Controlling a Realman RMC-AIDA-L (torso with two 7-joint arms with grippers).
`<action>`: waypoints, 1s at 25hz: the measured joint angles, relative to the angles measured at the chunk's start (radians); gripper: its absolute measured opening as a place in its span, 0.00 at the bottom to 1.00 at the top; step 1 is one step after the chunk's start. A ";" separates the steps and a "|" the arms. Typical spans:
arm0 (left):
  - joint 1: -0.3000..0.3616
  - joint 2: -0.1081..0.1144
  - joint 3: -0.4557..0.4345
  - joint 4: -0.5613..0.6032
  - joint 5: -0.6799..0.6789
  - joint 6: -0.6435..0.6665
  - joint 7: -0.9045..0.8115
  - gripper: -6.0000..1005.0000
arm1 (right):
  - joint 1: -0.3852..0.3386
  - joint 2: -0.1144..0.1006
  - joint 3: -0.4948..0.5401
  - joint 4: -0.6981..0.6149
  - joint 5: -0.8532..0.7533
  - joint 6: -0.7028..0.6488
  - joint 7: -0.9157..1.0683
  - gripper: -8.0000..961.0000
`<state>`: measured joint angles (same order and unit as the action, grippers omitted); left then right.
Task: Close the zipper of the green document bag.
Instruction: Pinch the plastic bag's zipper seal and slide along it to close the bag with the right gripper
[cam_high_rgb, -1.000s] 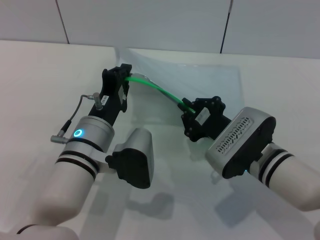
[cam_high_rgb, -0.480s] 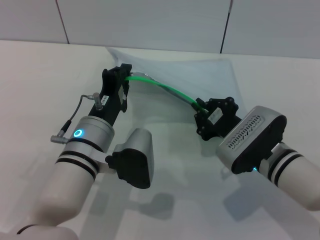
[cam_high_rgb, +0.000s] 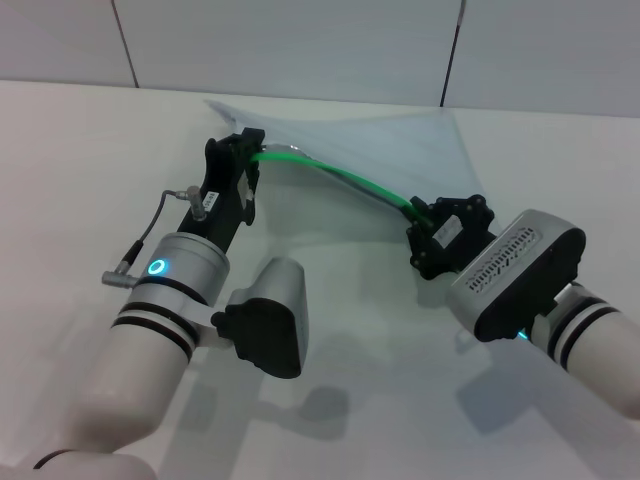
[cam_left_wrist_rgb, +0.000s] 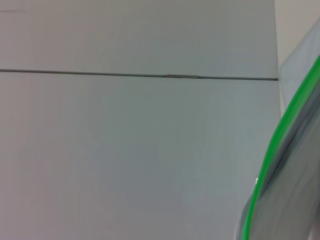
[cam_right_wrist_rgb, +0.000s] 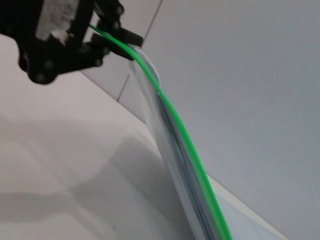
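The green document bag (cam_high_rgb: 400, 150) is a translucent pale sheet held up off the white table between both arms. Its zipper (cam_high_rgb: 340, 178) runs as a thin green line along the near edge. My left gripper (cam_high_rgb: 246, 152) is shut on the zipper's left end. My right gripper (cam_high_rgb: 416, 210) is shut on the zipper farther right, and its fingers hide the slider. In the right wrist view the zipper (cam_right_wrist_rgb: 185, 135) leads up to the left gripper (cam_right_wrist_rgb: 112, 39), which pinches it. The left wrist view shows only the zipper (cam_left_wrist_rgb: 280, 145) and the bag (cam_left_wrist_rgb: 302, 165) at one side.
The white table (cam_high_rgb: 80, 170) spreads around both arms. A grey panelled wall (cam_high_rgb: 300, 50) stands close behind the bag. The left arm's wrist camera housing (cam_high_rgb: 265, 320) hangs low over the table in front.
My right gripper has slid to the right along the green zipper, away from the left gripper. The bag's sheet has stretched out wider. The left gripper has stayed in place.
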<state>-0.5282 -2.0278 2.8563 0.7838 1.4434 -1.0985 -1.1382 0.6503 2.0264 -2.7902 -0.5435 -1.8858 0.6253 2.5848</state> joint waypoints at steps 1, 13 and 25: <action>0.000 0.000 0.000 0.000 0.000 0.000 0.000 0.06 | 0.000 0.000 0.000 0.003 0.005 0.000 0.000 0.11; -0.003 0.000 0.000 0.000 0.000 0.003 0.000 0.06 | -0.008 0.000 -0.001 0.056 0.043 -0.013 -0.001 0.13; -0.002 0.000 0.000 0.000 0.000 0.006 0.004 0.06 | -0.012 0.000 0.000 0.094 0.073 -0.016 -0.003 0.14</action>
<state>-0.5301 -2.0278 2.8563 0.7838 1.4434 -1.0921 -1.1339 0.6387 2.0264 -2.7903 -0.4493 -1.8133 0.6088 2.5819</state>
